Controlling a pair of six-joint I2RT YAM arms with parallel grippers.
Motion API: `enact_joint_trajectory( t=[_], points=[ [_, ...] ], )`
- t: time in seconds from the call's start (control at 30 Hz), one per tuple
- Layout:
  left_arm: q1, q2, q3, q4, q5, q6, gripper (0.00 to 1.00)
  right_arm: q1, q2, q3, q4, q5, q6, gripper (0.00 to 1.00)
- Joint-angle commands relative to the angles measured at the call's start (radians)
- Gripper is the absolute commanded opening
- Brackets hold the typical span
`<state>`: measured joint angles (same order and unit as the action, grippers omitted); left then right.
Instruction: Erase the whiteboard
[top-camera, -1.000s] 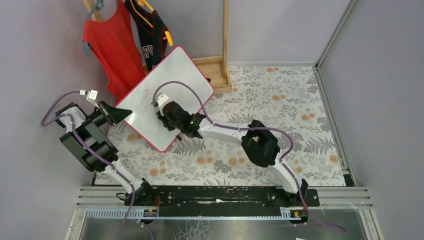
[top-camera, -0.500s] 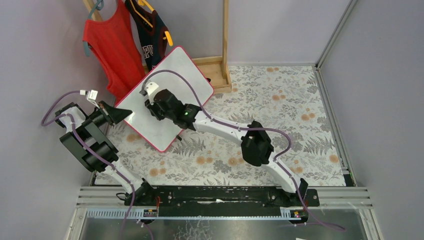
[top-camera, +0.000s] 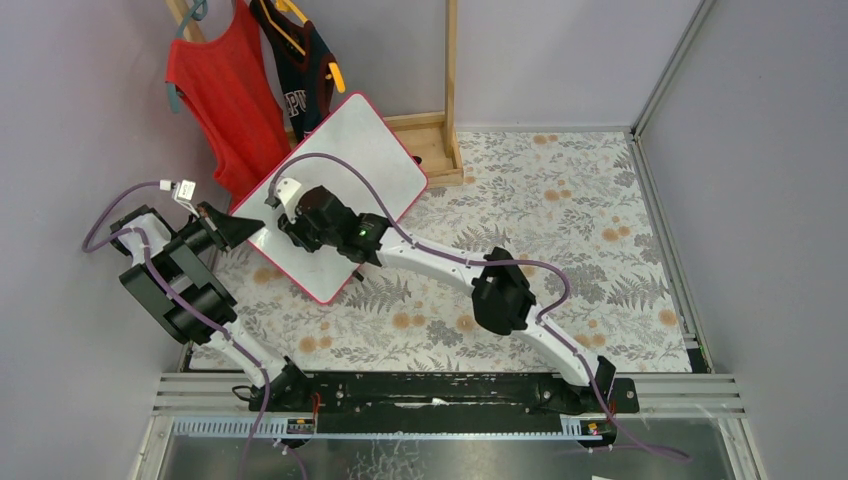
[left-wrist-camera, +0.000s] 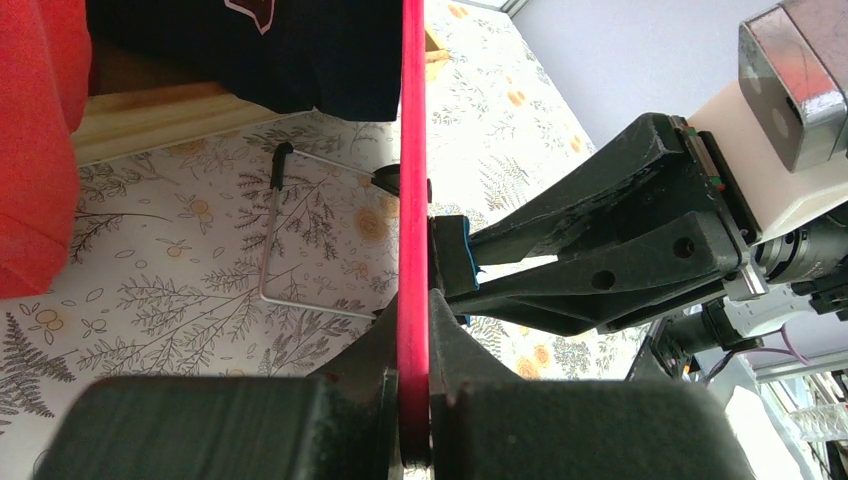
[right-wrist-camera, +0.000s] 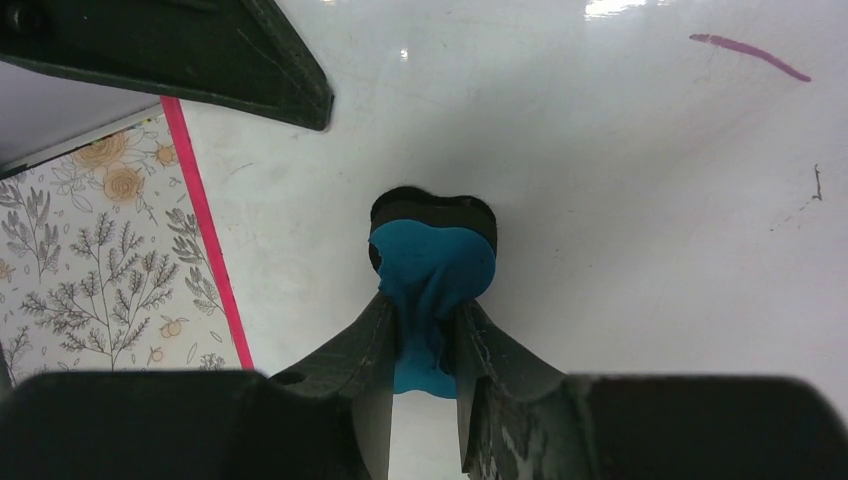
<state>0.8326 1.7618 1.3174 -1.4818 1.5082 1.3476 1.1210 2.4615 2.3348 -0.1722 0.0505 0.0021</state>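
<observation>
Right gripper (right-wrist-camera: 424, 312) clenched on blue soft eraser (right-wrist-camera: 432, 262).
It is pressed to the pink-framed whiteboard (right-wrist-camera: 620, 200), clamped edgewise by left gripper (left-wrist-camera: 413, 325) over floral tabletop (top-camera: 560, 200).

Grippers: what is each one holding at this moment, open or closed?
Left gripper: closed on the pink-red edge of the whiteboard.
Right gripper: closed on a blue eraser, pressed against the whiteboard.

I count one whiteboard (top-camera: 370, 150), one eraser (right-wrist-camera: 432, 262), two grippers: left gripper (left-wrist-camera: 413, 330), right gripper (right-wrist-camera: 425, 310). Marks, two: purple mark (right-wrist-camera: 750, 55), black mark (right-wrist-camera: 817, 183). Tops, two: red top (top-camera: 220, 100), dark top (top-camera: 305, 70); one rack (top-camera: 450, 80).
</observation>
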Motion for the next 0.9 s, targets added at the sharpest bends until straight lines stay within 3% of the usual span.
enact_joint_trajectory(
  t=[0.0,0.87],
  points=[
    [-0.004,-0.011,-0.034,0.028,-0.169,0.044,0.0,-0.017,0.039,0.067,0.025,-0.037,-0.019,0.0],
    [-0.004,-0.008,-0.029,0.027,-0.17,0.041,0.0,-0.018,-0.194,-0.555,0.246,-0.031,0.095,0.0]
  ],
)
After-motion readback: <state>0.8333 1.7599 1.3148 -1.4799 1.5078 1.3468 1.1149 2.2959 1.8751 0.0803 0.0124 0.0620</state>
